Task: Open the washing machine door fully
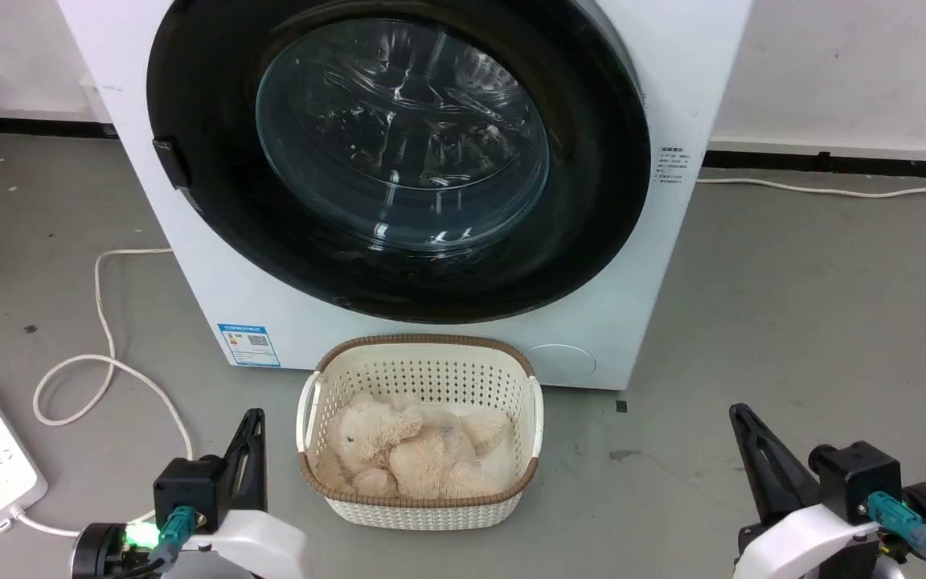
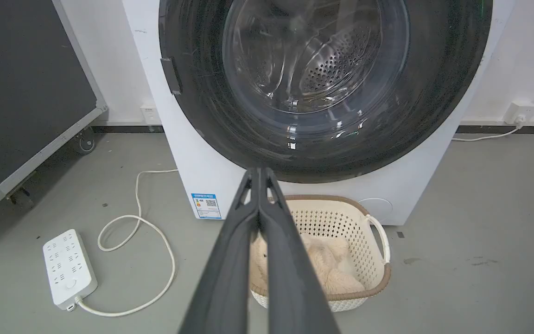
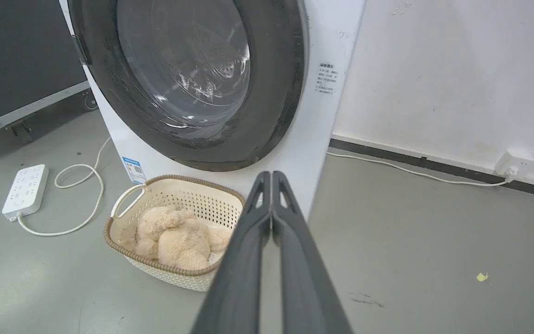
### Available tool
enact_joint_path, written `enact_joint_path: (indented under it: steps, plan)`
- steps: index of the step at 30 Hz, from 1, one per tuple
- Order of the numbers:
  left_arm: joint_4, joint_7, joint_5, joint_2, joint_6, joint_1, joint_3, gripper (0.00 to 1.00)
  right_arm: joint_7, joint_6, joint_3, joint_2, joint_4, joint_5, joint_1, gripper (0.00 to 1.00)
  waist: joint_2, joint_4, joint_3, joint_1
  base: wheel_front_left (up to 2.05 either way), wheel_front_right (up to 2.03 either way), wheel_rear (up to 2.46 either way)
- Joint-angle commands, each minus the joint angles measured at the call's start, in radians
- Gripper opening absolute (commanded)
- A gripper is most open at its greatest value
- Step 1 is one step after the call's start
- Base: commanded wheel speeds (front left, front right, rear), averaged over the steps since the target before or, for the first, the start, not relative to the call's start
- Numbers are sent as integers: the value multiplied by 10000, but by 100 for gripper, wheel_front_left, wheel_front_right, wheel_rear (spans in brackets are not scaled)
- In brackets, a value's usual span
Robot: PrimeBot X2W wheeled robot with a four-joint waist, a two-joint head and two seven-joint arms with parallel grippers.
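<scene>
Washing machine door (image 1: 399,153) sits shut on the white machine (image 1: 672,80) straight ahead of us: wide glossy black rim, bulging clear glass centre, small black tab (image 1: 172,161) on its left edge. Our left fingers (image 1: 250,450) are pressed together on nothing, and our right fingers (image 1: 760,458) likewise, both low and well apart from it. Between them a basket (image 1: 419,354) holds a plush toy (image 1: 407,454).
</scene>
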Motion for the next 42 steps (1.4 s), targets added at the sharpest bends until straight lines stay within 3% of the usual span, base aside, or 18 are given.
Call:
enact_joint_path:
  steps: [1, 33, 34, 42]
  plan:
    - [-37, 1, 89, 5, -41, -157, -1, 0, 7, -9, -5, 22, -43, -76, -115, 0, 0, 0, 0, 0, 0, 0, 0]
    - [-37, 1, 89, 5, -41, -157, -1, 0, 7, -9, -5, 22, -43, -76, -115, 0, 0, 0, 0, 0, 0, 0, 0]
    - [2, -3, -3, 0, 2, 2, -1, 100, -4, 0, 1, 0, 1, 4, 1, 100, 0, 0, 0, 0, 0, 0, 0]
    - [37, -92, -68, 0, 32, 12, -47, 100, -92, 0, -16, 1, -19, 66, 40, 100, 0, -3, -13, 0, 0, 0, 0]
